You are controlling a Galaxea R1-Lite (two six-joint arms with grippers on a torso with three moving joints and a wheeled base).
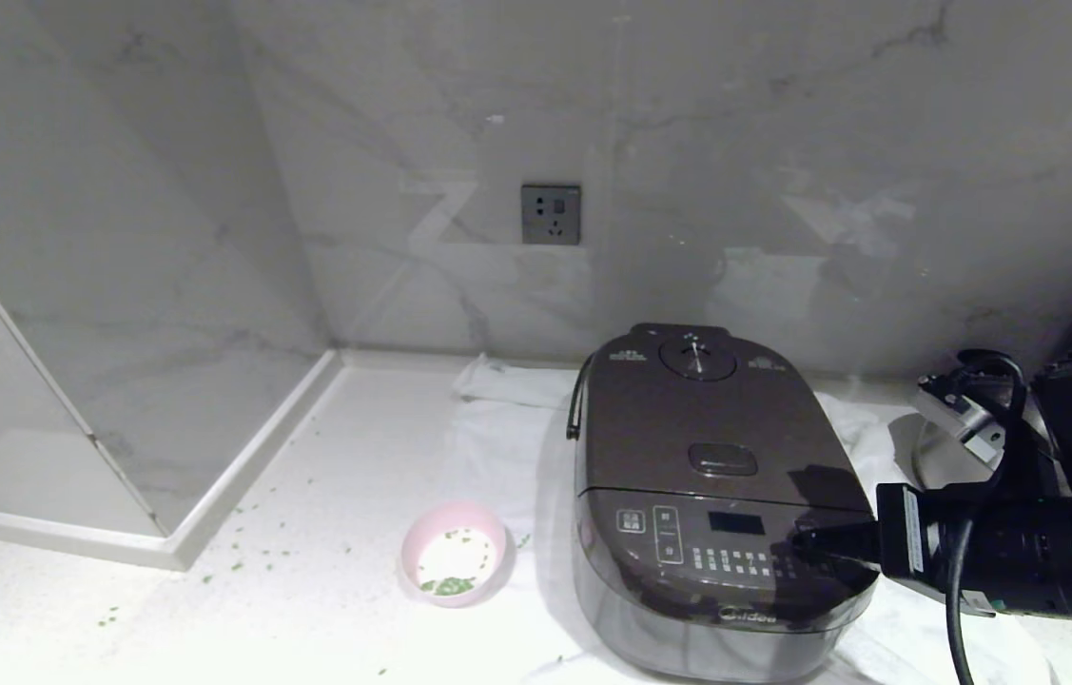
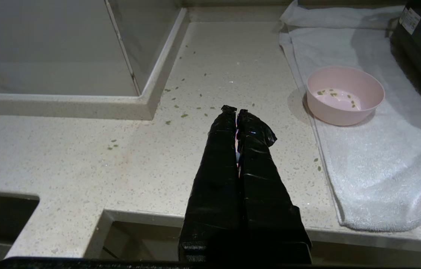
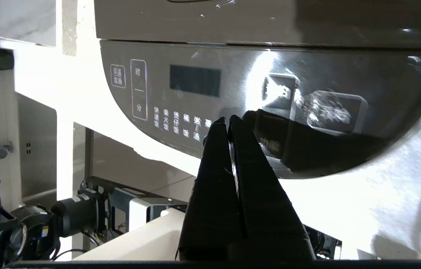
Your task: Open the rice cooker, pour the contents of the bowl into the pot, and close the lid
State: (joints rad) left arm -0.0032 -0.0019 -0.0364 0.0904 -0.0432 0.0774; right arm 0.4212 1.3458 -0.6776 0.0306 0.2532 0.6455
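Rice cooker [image 1: 721, 504] sits on a white towel [image 1: 497, 419] with its lid [image 1: 711, 419] down, so opening comes first. The right gripper [image 1: 807, 542], fingers pressed together and holding nothing, reaches in at a downward slant over the cooker's front panel, probably meaning to push the release button [image 1: 722, 459] behind it. Left of the cooker stands the bowl [image 1: 456, 555], contents [image 1: 448, 584] inside. The left gripper [image 2: 237, 111], also closed and empty, hangs parked further left of the cooker.

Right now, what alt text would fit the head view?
A closed rice cooker sits on a white towel, the right claw shut at its front panel. A pink bowl of green bits stands left of it.
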